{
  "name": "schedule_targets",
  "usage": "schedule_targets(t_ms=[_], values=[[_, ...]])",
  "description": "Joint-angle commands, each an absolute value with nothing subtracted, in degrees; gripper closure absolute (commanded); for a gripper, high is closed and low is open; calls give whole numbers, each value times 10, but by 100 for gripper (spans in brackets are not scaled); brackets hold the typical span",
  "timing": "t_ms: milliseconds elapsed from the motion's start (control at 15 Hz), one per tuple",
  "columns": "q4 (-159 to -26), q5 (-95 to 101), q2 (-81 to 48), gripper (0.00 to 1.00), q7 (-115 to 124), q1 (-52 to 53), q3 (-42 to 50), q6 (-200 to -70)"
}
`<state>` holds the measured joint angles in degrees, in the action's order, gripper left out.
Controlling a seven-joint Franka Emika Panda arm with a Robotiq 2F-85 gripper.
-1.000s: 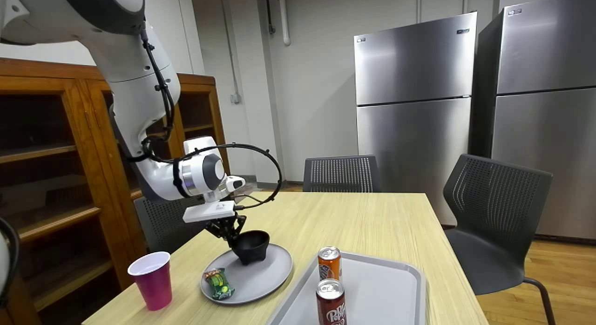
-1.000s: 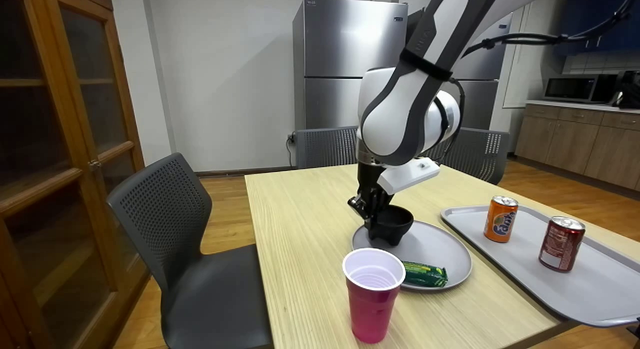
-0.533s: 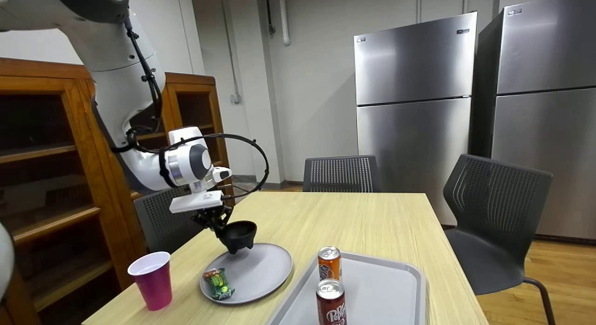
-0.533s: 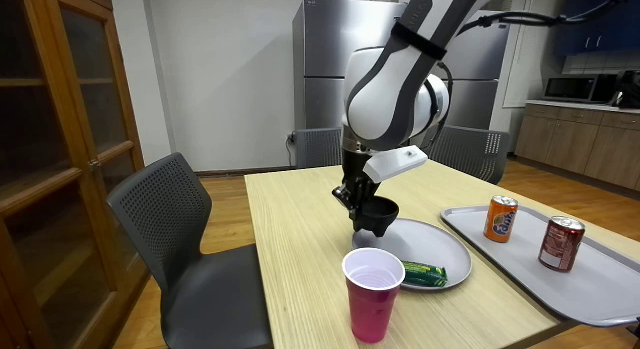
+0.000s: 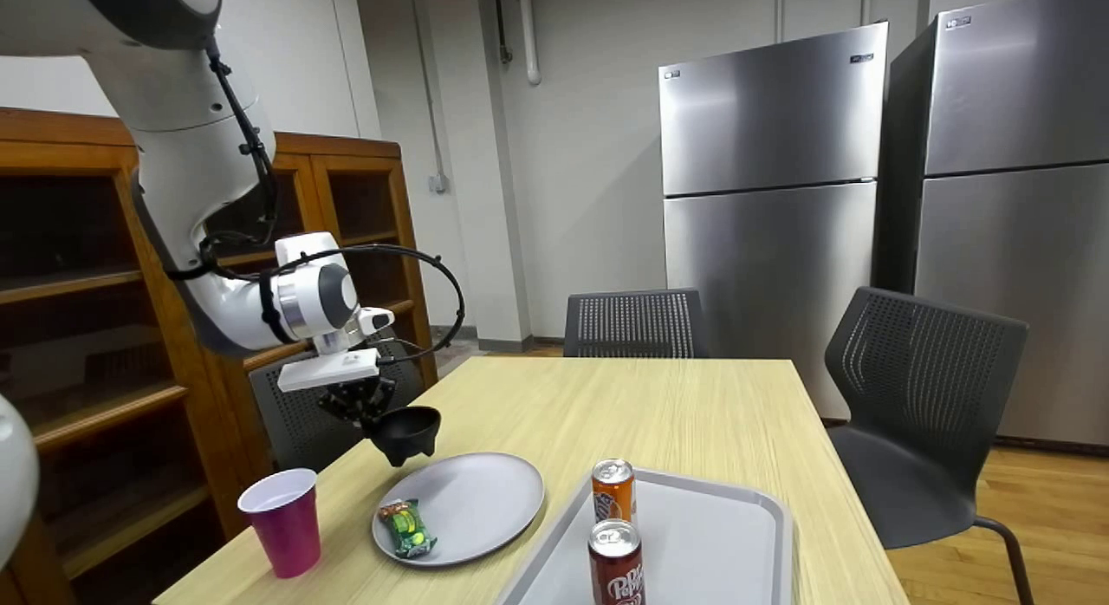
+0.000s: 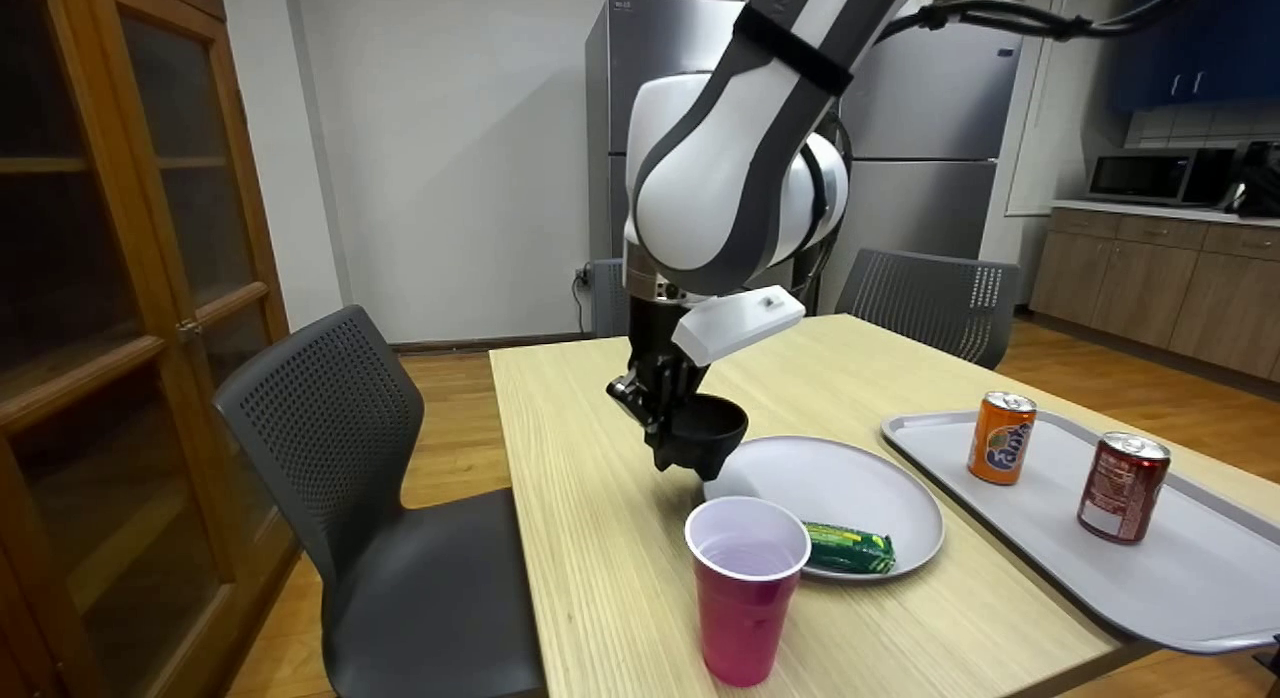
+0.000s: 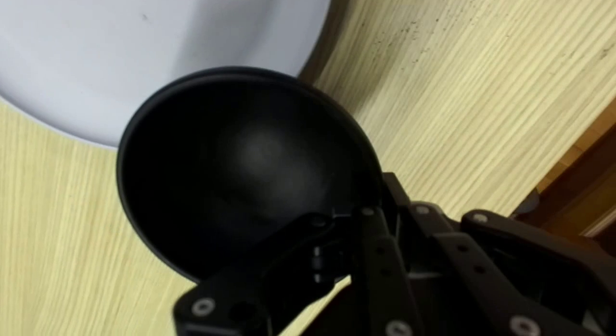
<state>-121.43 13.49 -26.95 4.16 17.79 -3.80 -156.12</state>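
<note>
Bowl [image 7: 240, 158]: you are holding it, black and footed, by one side of its rim, between three and four o'clock in the wrist view. The gripper [image 7: 381, 194] is clamping the wall, one finger apparently sitting inside and the other outside. In both exterior views the bowl is hanging near the edge of the plate [image 5: 485, 505], seemingly clear of the table [image 5: 658, 406].

Handling, as judged: you are probably dealing with a light, stiff, plastic-like shell, hardly fragile. Its smooth finish is likely offering modest friction, and your one-sided hold is leaving the far side free to sag or twist. The rim is giving you the best purchase, ideally with the pads sitting deep on the wall.

Surroundings, taken from the bowl in an exterior view: the plate is lying at five o'clock, with a packet [image 5: 407, 529] resting on its own eight o'clock side. A cup [image 5: 282, 523] is standing at eight o'clock. Towards four o'clock, a tray [image 5: 710, 536] is bearing an orange can [image 5: 614, 497] and a dark red can [image 5: 616, 570].
</note>
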Motion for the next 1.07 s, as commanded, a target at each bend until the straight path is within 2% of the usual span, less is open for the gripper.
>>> schedule_targets(t_ms=[0, 1000], values=[[-1190, 136, -278, 98, 43, 190, -50, -1538], [-1120, 139, -360, 98, 42, 218, -52, -1553]])
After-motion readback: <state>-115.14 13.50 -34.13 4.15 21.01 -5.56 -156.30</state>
